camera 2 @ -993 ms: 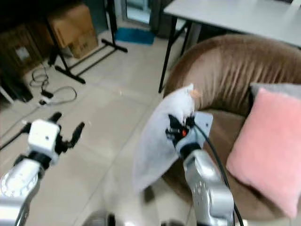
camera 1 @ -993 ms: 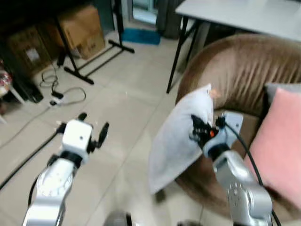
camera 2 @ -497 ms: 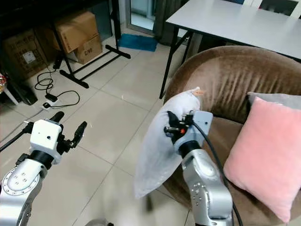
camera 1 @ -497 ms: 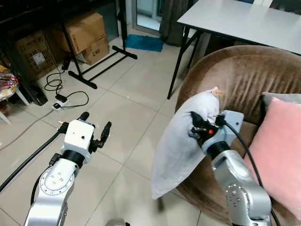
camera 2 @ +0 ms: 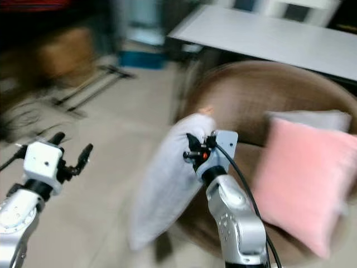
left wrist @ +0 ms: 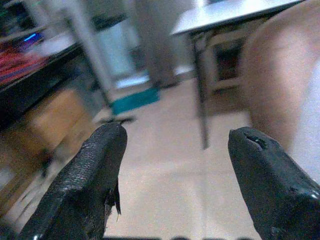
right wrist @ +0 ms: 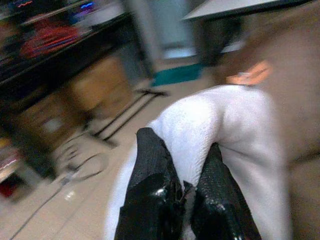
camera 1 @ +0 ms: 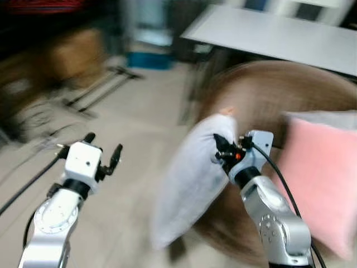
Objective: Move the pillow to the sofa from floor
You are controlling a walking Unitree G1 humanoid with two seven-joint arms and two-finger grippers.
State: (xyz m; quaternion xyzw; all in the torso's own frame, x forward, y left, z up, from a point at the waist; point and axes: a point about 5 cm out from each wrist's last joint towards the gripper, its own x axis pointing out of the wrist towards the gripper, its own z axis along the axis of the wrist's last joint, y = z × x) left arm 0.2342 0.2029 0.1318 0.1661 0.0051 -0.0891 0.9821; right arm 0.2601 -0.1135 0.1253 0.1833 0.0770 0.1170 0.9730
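Beside the sofa [camera 1: 290, 89], right hand [right wrist: 187, 192] pinching pillow [camera 1: 192, 178] (orange tag), left hand [left wrist: 175, 170] spread, empty.

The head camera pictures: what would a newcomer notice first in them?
First, the white pillow, hanging off the floor, pinched near its top by the right tool, beside the brown sofa. Next, the pink cushion on the sofa seat. The left tool is open over the tiled floor.

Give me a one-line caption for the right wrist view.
Right gripper pinching the white pillow beside the brown sofa.
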